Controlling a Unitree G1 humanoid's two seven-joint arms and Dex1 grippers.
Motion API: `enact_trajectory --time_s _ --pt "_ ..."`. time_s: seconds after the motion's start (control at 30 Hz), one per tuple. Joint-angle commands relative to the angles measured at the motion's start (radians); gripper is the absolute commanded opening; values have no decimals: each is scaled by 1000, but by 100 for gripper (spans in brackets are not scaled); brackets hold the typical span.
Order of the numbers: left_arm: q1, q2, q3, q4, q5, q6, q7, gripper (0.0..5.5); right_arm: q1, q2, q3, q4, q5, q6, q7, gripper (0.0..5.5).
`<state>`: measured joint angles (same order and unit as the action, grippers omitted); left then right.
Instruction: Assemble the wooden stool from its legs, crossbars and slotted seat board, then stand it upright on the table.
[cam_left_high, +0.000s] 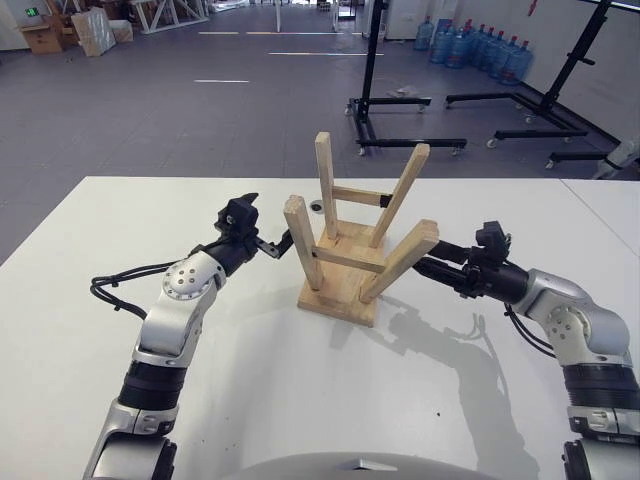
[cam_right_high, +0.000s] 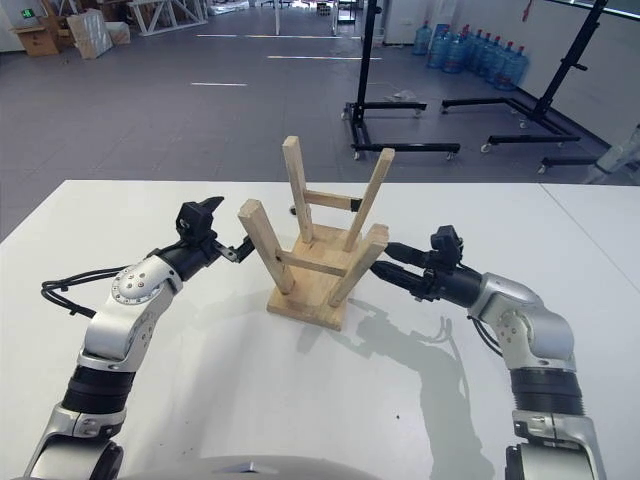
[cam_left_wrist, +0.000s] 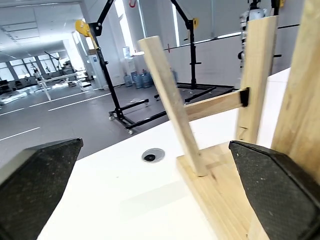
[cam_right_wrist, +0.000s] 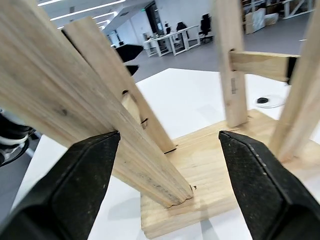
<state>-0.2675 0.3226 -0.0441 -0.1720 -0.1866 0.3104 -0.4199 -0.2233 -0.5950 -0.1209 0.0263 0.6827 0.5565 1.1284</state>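
While the pale wooden stool (cam_left_high: 345, 255) rests upside down mid-bench, seat board on the white bench (cam_left_high: 100, 220), the left hand (cam_left_high: 270, 245) sits beside its near left leg and the right hand (cam_left_high: 428, 264) beside its near right leg. From the left wrist, its black fingers (cam_left_wrist: 35, 185) are spread wide. From the right wrist, spread pads (cam_right_wrist: 260, 185) flank a slanted leg (cam_right_wrist: 85, 100).

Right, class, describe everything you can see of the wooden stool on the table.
The wooden stool is pale, unfinished-looking wood, assembled and upside down. Its oblong seat board lies flat on the white table, with four legs splaying upward. One crossbar joins the far pair, another the near pair. The left gripper is at the near left leg and the right gripper at the near right leg, both with jaws open; contact cannot be told.
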Motion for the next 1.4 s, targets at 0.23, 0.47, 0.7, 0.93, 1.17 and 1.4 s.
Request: enact_trajectory --time_s 0.23,0.47,0.7,0.93,1.17,1.4 --pt "81 155 352 65 13 -56 114 540 54 86 183 -366 -15 1 -77 367" --pt "222 103 306 -87 -75 -62 29 540 172 -87 53 -144 -94 -96 13 367" --pt "263 89 264 -98 -116 -64 -30 540 -45 6 128 196 -273 -275 -44 367" --pt "251 94 218 -73 -110 -69 -68 540 -255 111 150 561 -417 -511 -123 367" --pt "249 88 206 -58 -109 -82 -72 540 -333 126 117 707 -416 -574 -85 367" --pt "251 76 193 -12 -93 -114 -66 540 -424 221 176 801 -454 -598 41 367"
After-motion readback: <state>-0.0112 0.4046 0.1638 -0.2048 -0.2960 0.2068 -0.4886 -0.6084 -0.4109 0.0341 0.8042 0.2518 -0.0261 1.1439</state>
